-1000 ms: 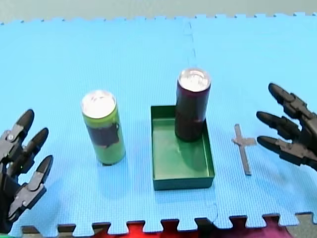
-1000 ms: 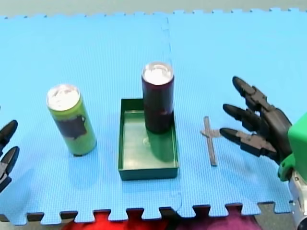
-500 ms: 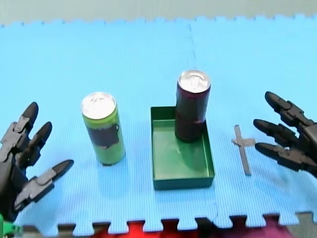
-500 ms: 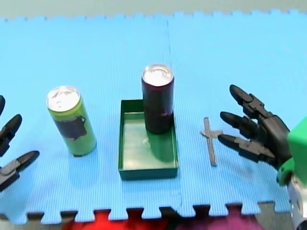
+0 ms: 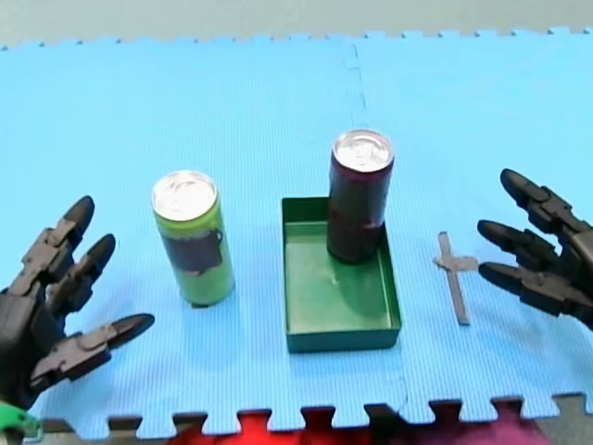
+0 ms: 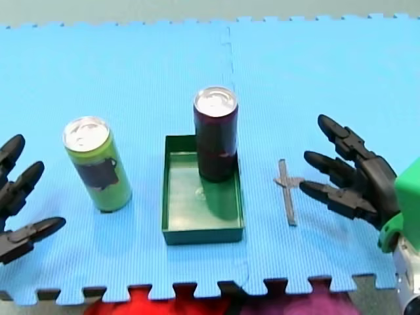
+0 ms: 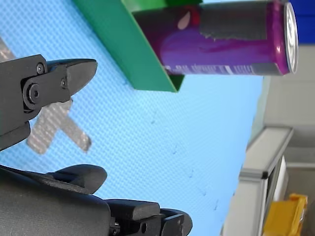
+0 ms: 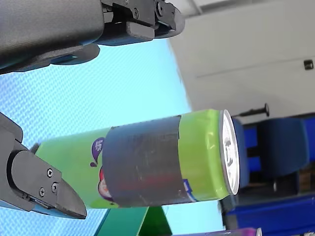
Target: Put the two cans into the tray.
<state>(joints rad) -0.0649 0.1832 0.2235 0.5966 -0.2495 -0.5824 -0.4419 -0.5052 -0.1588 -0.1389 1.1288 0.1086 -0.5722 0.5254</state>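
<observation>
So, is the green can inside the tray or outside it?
Outside. The green can stands upright on the blue mat beside the green tray, apart from it; the purple can stands inside the tray.

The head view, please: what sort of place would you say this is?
Probably a robotics test bench: interlocking foam mat, tape cross marker, left hand and right hand open at its sides.

Black, screw-jointed right robot hand [image 6: 356, 181] with green wrist [image 6: 407, 207].
</observation>
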